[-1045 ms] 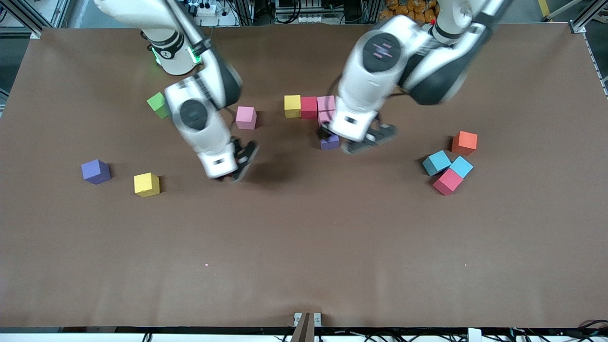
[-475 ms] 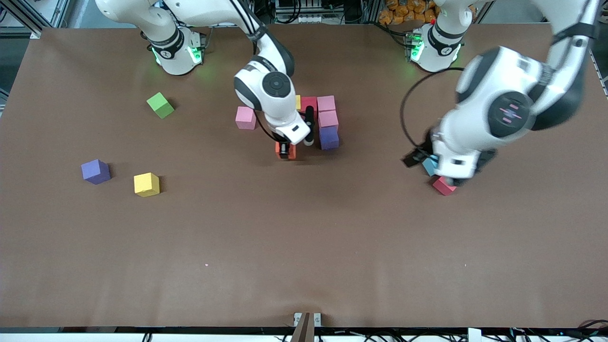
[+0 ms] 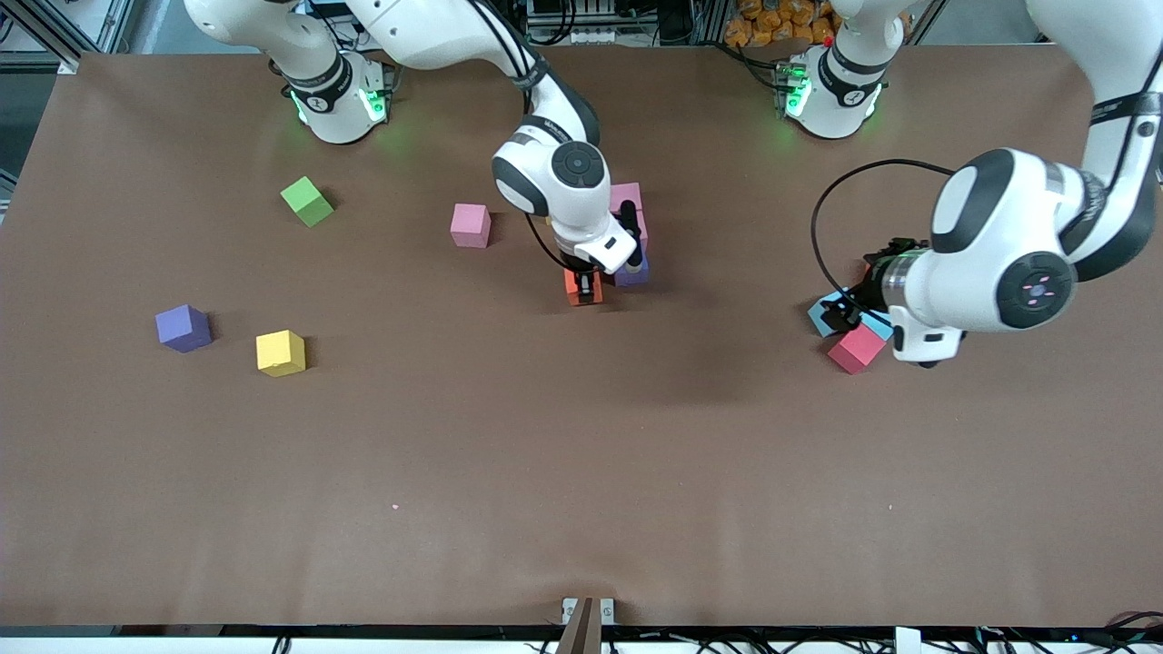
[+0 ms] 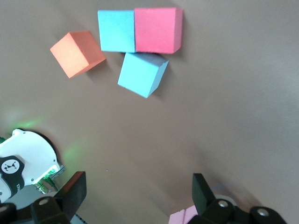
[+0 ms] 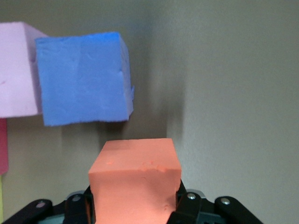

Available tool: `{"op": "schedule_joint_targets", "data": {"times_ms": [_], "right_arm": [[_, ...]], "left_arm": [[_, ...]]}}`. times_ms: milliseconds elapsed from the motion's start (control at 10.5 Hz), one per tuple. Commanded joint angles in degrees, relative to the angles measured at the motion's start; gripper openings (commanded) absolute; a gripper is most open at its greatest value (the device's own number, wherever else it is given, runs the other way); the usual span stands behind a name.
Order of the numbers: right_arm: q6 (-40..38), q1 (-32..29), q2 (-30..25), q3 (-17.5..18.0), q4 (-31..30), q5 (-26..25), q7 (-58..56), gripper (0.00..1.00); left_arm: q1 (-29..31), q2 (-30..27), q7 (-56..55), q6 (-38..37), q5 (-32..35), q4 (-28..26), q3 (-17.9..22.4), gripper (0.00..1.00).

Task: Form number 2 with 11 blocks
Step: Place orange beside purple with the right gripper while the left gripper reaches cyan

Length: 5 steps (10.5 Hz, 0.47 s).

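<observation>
My right gripper [image 3: 582,289] is shut on an orange block [image 5: 134,179] and holds it low beside a purple block [image 3: 633,272], a small gap between them. The purple block [image 5: 84,79] touches a pink block [image 5: 16,70] of the started number 2, which the right arm mostly hides. Pink blocks [image 3: 626,194] show by the arm. My left gripper [image 3: 849,309] is open and empty [image 4: 138,198], up over the table by two light blue blocks [image 4: 142,73], a red block [image 4: 159,30] and another orange block [image 4: 77,53].
A loose pink block [image 3: 471,225] lies toward the right arm's end from the digit. A yellow block [image 3: 280,352], a second purple block [image 3: 183,327] and a green cube [image 3: 307,201] lie farther toward that end. The red block [image 3: 856,350] peeks out under the left arm.
My right gripper has carried the orange block sideways, closer to the purple block. My left arm has swung over the blue and red cluster.
</observation>
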Motion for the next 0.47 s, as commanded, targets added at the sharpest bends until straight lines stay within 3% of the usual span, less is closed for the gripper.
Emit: {"op": "schedule_joint_targets", "data": {"times_ms": [0, 380], "right_arm": [[-1.4, 1.1, 1.0, -0.3, 2.0, 0.5, 0.8, 0.26], [-2.9, 2.2, 1.1, -0.3, 1.8, 0.7, 1.6, 0.28]], "left_arm": [[0.8, -1.4, -0.7, 4.1, 2.0, -6.7, -0.3, 1.0], [2.0, -1.5, 2.6, 13.7, 7.9, -15.6, -0.5, 1.0]]}}
